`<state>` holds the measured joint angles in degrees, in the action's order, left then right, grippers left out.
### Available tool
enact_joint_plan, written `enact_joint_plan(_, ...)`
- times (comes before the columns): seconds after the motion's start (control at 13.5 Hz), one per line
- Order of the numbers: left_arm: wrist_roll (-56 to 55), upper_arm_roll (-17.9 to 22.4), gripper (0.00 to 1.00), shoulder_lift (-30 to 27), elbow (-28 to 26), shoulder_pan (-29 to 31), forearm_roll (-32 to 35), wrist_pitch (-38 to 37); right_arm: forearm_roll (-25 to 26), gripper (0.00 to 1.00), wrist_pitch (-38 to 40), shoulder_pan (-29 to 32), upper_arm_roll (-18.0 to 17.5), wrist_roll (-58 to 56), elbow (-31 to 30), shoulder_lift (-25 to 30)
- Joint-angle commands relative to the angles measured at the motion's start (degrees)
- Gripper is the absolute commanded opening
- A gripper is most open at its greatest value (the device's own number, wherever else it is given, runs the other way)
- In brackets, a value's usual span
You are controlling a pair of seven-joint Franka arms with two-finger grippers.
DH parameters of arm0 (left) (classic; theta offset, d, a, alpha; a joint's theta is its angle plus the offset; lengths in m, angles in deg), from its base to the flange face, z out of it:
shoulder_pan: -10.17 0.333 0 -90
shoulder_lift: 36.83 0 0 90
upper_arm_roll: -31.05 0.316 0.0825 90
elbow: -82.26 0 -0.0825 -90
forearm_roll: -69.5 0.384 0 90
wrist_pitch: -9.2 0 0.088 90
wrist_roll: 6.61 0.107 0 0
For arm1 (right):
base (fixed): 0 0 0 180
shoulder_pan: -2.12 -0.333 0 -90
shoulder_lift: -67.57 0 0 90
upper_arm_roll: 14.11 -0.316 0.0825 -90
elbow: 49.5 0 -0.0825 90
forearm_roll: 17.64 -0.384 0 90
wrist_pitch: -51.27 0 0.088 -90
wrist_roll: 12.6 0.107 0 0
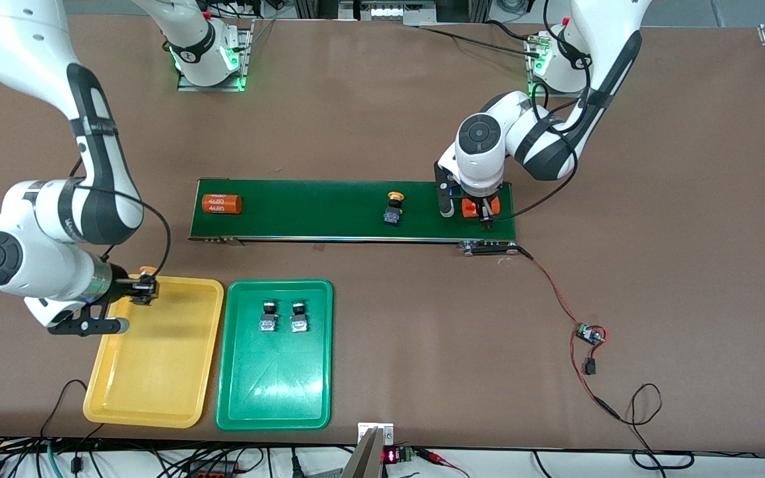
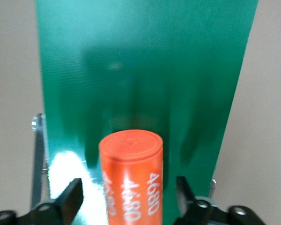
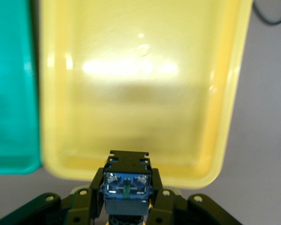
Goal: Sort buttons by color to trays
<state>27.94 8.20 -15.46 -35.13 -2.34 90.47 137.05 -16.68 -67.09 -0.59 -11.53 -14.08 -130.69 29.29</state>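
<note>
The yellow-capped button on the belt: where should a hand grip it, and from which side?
Probably from above, fingers on the two flat sides of its dark body. The yellow-capped button lies on its side on the belt, and its round cap would slip.

In my right gripper [image 3: 126, 199], a yellow-capped button [image 1: 146, 285] hangs clamped over the yellow tray's [image 1: 157, 398] corner nearest the belt, its black-and-blue body showing between my fingers. A second yellow-capped button [image 1: 394, 209] lies on the dark green belt [image 1: 316, 209]. Two green-capped buttons [image 1: 283, 317] sit side by side, apart, in the green tray [image 1: 276, 392], in the half toward the belt. Both trays lie edge to edge, shallow, round-cornered.
</note>
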Motion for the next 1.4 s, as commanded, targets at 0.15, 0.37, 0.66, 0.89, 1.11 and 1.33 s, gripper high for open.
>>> enact_joint_plan(0.15,0.78,0.17,1.0,-9.5,2.15,3.35,-2.5,-3.92,1.49,0.1,-9.06,1.13,1.54,-4.59,0.67,-4.69)
enact_joint_plan(0.37,-0.44,3.5,1.0,-12.58,5.58,3.9,-7.16,-5.24,2.81,0.1,-10.4,1.3,2.16,-4.59,0.67,-5.14)
enact_joint_plan(0.66,-10.79,10.34,1.0,-12.59,10.15,3.9,-15.07,-5.42,3.08,0.35,-11.01,0.95,2.16,-4.33,0.32,-5.75)
enact_joint_plan(0.89,-15.19,15.97,1.0,-12.94,12.61,3.98,-15.88,-8.39,3.34,0.71,-12.15,1.13,2.25,-4.68,-0.21,-5.84)
enact_joint_plan(1.11,-23.71,16.87,1.0,-13.47,16.91,8.81,-18.14,-14.96,3.26,0.8,-12.16,1.13,2.25,-4.68,-0.47,-5.75)
enact_joint_plan(1.33,-34.07,18.53,1.0,-13.64,18.86,9.87,-19.13,-21.67,1.94,0.86,-8.84,0.43,2.07,-4.06,-0.82,-3.92)
